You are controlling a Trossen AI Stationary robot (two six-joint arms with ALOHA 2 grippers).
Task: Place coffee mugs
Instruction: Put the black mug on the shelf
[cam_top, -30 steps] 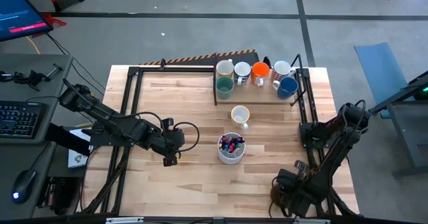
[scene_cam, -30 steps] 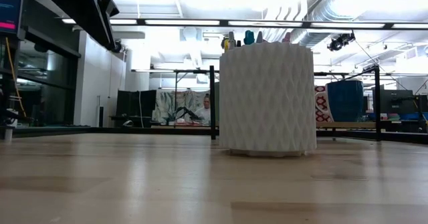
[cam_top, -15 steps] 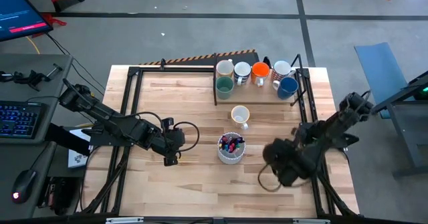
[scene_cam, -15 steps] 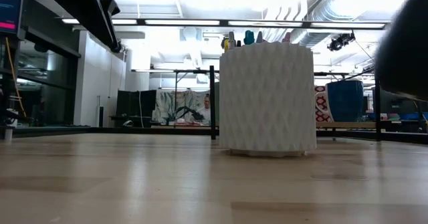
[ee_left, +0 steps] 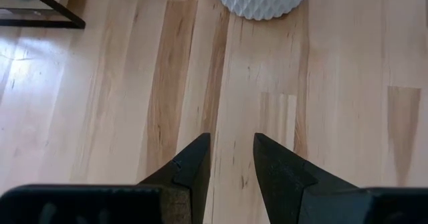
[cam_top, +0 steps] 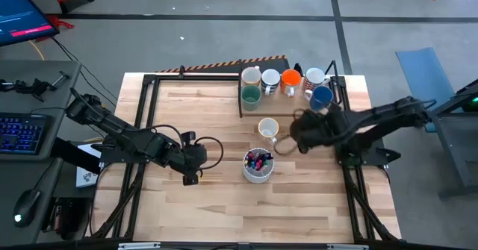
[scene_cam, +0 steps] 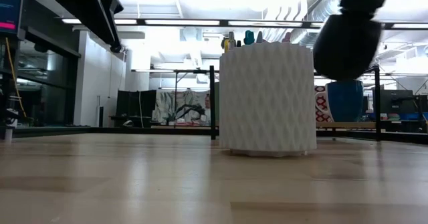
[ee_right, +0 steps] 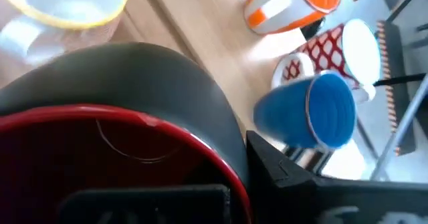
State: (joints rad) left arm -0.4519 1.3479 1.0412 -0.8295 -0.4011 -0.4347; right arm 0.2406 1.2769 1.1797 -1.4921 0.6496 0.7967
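My right gripper [cam_top: 297,134] is shut on a dark mug with a red inside [ee_right: 127,164]. It hangs above the table beside the pale yellow mug [cam_top: 268,128], and the low view shows it as a dark round shape [scene_cam: 346,47] clear of the wood. Cream [cam_top: 251,76], white [cam_top: 270,80], orange [cam_top: 290,79], red-patterned [cam_top: 314,77], teal [cam_top: 250,95] and blue [cam_top: 321,96] mugs stand on their bases at the table's far edge. My left gripper [ee_left: 231,147] stands open above bare wood, left of the white pen cup [cam_top: 258,165]. My right gripper holds the dark mug at its rim [ee_right: 154,127], with the mug's red mouth turned toward the wrist. A dark finger [ee_right: 144,200] shows inside the hollow and another [ee_right: 281,167] outside the wall. The fingers slant down from the table's right. The mug is lifted clear.
A black frame [cam_top: 149,116] runs along the table's left, far and right sides, with the mug row inside its far right corner. The ribbed pen cup [scene_cam: 267,100] stands mid-table. Bare wood lies between my left gripper and the near edge.
My right gripper has swung from the table's near right corner toward the far edge and the left, rising and turning, with the dark mug in it. It now hangs beside the pale yellow mug. In the low view the mug has come in at the upper right.
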